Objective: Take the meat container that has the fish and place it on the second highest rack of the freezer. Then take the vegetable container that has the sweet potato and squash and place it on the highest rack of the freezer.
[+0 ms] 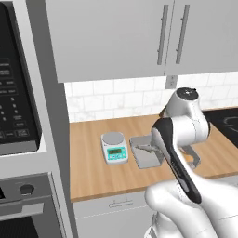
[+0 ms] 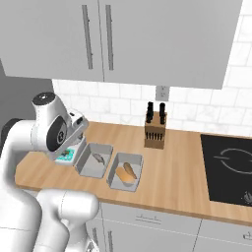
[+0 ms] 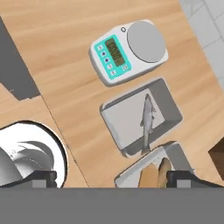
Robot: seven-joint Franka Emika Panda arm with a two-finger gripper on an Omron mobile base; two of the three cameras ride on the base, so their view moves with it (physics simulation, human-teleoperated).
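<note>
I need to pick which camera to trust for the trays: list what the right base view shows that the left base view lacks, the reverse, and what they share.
Right base view alone: the knife block. The fish is clear in its tray here.
Left base view alone: the microwave, the oven below it, and the whole kitchen scale.
Both: the meat container, vegetable container, wooden counter, wall cabinets, cooktop and the arm.

Glossy white arm point(image 1: 186, 125) (dark joints)
</note>
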